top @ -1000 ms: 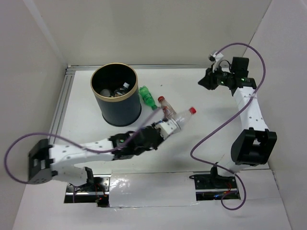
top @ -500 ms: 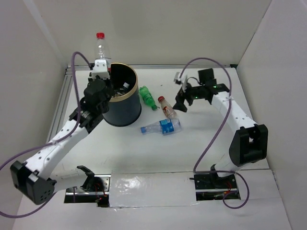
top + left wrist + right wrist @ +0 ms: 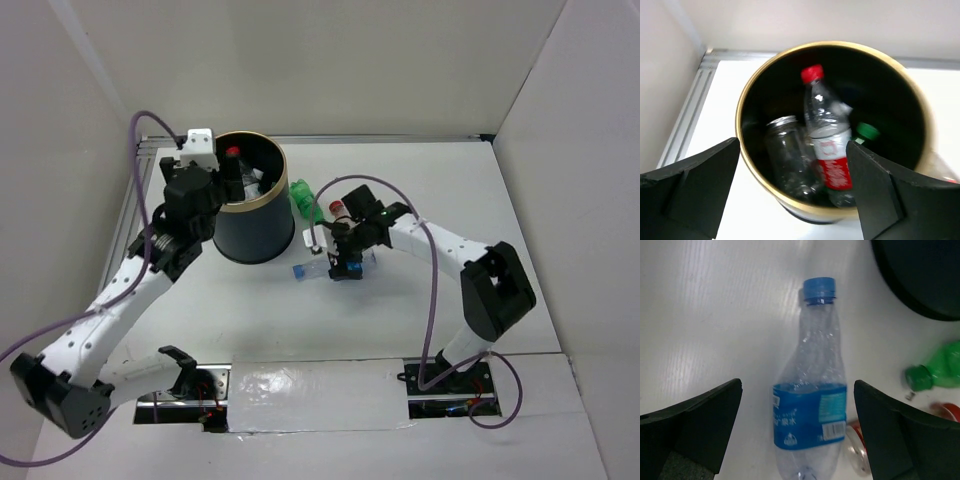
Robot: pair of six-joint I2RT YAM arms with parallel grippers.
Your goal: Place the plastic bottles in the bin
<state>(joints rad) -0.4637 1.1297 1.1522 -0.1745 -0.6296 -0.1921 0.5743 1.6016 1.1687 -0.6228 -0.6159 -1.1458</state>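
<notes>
The bin [image 3: 243,235], dark with a gold rim [image 3: 742,145], stands at the back left. My left gripper [image 3: 218,180] [image 3: 795,200] hangs open over its near edge, holding nothing. Inside, a red-capped, red-labelled bottle [image 3: 827,145] [image 3: 232,153] stands free among a clear bottle [image 3: 787,155] and a green cap [image 3: 868,131]. My right gripper [image 3: 345,262] [image 3: 797,435] is open, straddling a blue-labelled bottle [image 3: 812,405] [image 3: 305,270] that lies on the table. A green bottle [image 3: 303,200] [image 3: 940,367] and a small red-labelled bottle [image 3: 340,212] [image 3: 860,445] lie just beyond it.
White walls close in the table on the left, back and right. A metal rail [image 3: 130,215] runs along the left edge beside the bin. The bin's dark wall [image 3: 920,275] stands close to the blue bottle's cap end. Purple cables loop from both arms.
My left gripper has opened and the red-capped bottle has dropped from above the rim into the bin. My right arm has swung down-left over the blue-labelled bottle, its jaws spreading wide.
</notes>
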